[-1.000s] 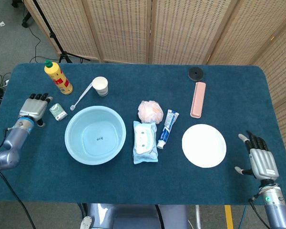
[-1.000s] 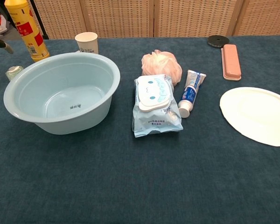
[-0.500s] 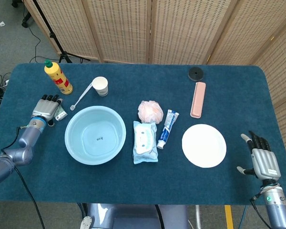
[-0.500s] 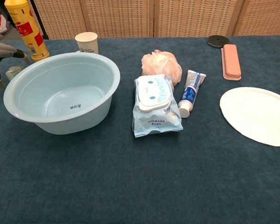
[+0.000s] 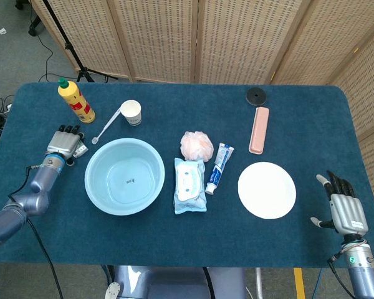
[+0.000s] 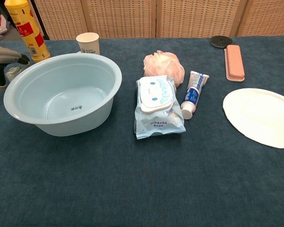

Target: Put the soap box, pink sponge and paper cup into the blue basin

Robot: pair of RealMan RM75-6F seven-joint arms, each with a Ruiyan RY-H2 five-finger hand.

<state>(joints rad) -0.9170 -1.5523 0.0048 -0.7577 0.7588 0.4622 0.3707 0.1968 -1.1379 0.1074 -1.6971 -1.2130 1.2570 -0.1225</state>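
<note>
The light blue basin stands left of centre with nothing in it. The small green-and-white soap box lies just left of the basin. My left hand reaches over it with fingers spread, covering most of it in the head view; no grip shows. The paper cup stands upright behind the basin. The pink sponge lies to the basin's right. My right hand rests open at the near right edge, holding nothing.
A yellow bottle and a white spoon are behind the left hand. A wet-wipes pack, toothpaste tube, white plate, pink long case and black disc lie to the right.
My left hand has moved right and down from beside the soap box to over it, now covering most of it. The right hand has barely shifted.
</note>
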